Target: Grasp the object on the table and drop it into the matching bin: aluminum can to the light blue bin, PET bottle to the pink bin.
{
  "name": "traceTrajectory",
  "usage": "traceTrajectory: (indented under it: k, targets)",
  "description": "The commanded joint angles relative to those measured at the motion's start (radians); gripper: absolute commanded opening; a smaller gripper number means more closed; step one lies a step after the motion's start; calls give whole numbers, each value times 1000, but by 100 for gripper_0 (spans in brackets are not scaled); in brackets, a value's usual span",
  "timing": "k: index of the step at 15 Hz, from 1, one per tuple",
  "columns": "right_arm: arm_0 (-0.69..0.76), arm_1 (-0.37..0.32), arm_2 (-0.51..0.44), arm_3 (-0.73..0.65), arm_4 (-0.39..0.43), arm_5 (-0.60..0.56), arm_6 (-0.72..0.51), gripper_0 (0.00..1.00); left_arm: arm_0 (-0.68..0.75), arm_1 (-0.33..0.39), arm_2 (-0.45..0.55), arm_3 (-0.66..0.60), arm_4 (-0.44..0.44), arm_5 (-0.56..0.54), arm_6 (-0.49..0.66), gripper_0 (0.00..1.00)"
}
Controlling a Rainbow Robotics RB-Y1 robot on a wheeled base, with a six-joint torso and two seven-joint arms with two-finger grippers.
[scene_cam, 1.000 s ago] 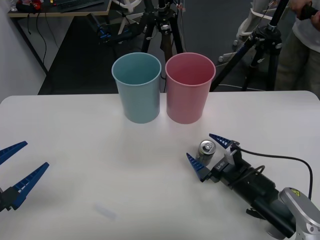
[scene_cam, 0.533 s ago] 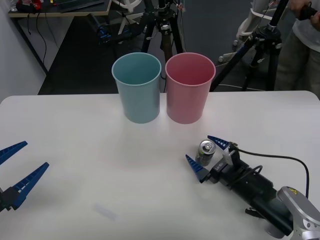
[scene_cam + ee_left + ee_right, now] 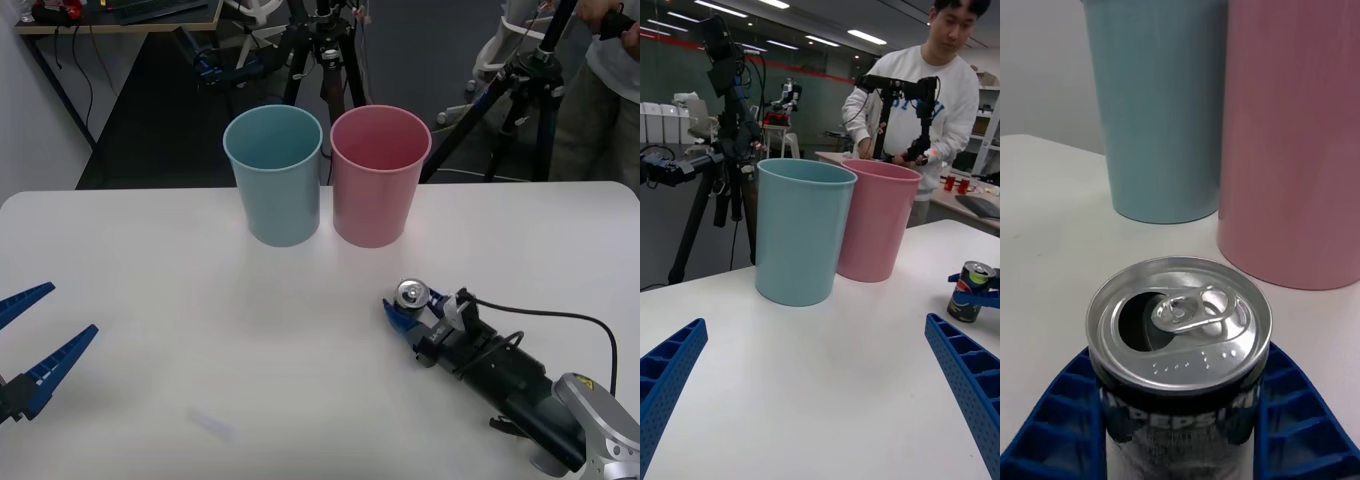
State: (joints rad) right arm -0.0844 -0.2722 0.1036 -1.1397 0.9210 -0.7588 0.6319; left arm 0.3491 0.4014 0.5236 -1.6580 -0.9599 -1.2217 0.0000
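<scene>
Right tool (image 3: 411,313): blue fingers clamped on both sides of the aluminum can (image 3: 1178,352). Can upright on white counter (image 3: 200,300), opened top and pull tab facing up. Beyond: pink bin (image 3: 380,175), light blue bin (image 3: 274,175), side by side. Left tool (image 3: 820,397): spread wide, parked at the counter's near left.

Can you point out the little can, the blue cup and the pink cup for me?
can (image 3: 1178,322), right wrist view, on its shiny top by the pull tab.
blue cup (image 3: 279,195), front view, on its outer wall.
pink cup (image 3: 375,200), front view, on its outer wall.
</scene>
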Motion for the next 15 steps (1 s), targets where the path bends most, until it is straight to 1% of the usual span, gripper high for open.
traceTrajectory:
  k: [1,6,7,9,13,15]
  targets:
    - [0,1,1,0,-1,-4,3,0,0,0,0,0,0,0,0,100]
    - [2,-1,-1,-5,-2,-13,2,0,0,0,0,0,0,0,0,100]
    - [9,-1,-4,-25,-2,-16,-3,0,0,0,0,0,0,0,0,100]
    - [38,-1,-10,-97,-2,-14,-11,0,0,0,0,0,0,0,0,100]
    - [120,-18,-12,-295,-2,-11,-47,0,0,0,0,0,0,0,0,100]
    - [167,-35,-7,-407,1,3,-118,0,0,0,0,0,0,0,0,100]
